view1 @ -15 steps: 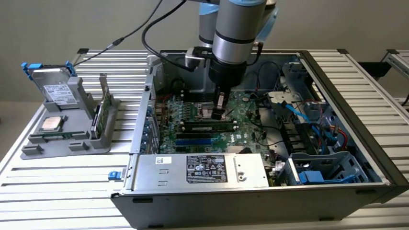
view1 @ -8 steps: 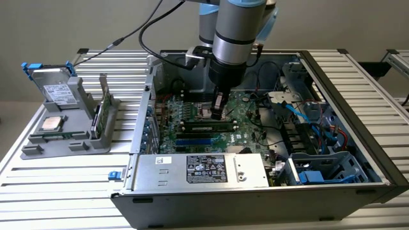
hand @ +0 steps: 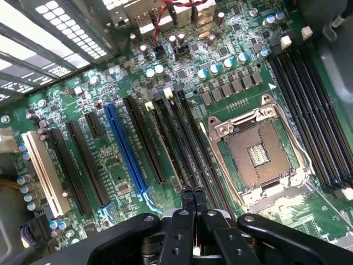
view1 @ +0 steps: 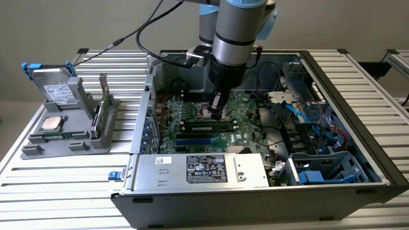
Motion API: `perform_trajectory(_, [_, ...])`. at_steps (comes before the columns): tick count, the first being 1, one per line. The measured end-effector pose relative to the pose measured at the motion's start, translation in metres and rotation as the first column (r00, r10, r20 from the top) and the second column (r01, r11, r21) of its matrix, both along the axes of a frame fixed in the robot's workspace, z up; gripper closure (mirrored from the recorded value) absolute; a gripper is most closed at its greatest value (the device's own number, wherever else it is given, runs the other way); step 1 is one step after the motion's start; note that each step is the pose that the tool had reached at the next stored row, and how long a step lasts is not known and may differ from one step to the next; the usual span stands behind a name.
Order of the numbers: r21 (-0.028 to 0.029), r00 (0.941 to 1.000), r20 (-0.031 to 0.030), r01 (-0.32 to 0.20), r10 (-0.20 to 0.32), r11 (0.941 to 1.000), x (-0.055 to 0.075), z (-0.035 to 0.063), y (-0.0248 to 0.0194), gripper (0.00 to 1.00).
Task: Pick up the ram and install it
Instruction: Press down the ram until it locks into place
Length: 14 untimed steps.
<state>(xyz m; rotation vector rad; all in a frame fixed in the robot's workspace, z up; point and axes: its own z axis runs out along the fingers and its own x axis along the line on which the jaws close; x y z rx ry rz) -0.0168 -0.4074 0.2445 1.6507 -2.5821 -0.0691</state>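
Tool (hand: 193, 194) closed, above motherboard (hand: 182, 99), seemingly empty

One open computer case (view1: 357, 143), one motherboard (hand: 110, 165), one empty processor socket (hand: 256, 154), one grey holder (view1: 70, 129), one ram (view1: 208, 127).

The case (view1: 377, 158) is open on top, so there is room to reach down to the board (view1: 191, 112). Walls stand all around. At three o'clock wires (view1: 307, 124) crowd in. At six o'clock a silver box (view1: 198, 170) blocks.
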Motion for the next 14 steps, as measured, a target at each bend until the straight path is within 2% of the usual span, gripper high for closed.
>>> perform_trajectory(4, [-0.0018,0.9985,0.0000,0.054,-0.054,0.9985,0.0000,-0.0011,0.0000,0.90])
perform_trajectory(7, [-0.0025,0.9953,0.0001,0.097,-0.097,0.9953,0.0000,-0.0021,0.0000,0.90])
perform_trajectory(11, [-0.0032,0.9881,0.0002,0.154,-0.154,0.9881,0.0000,-0.0037,0.0000,0.90])
perform_trajectory(14, [-0.0035,0.9805,0.0003,0.197,-0.197,0.9805,0.0000,-0.0051,0.0000,0.90])
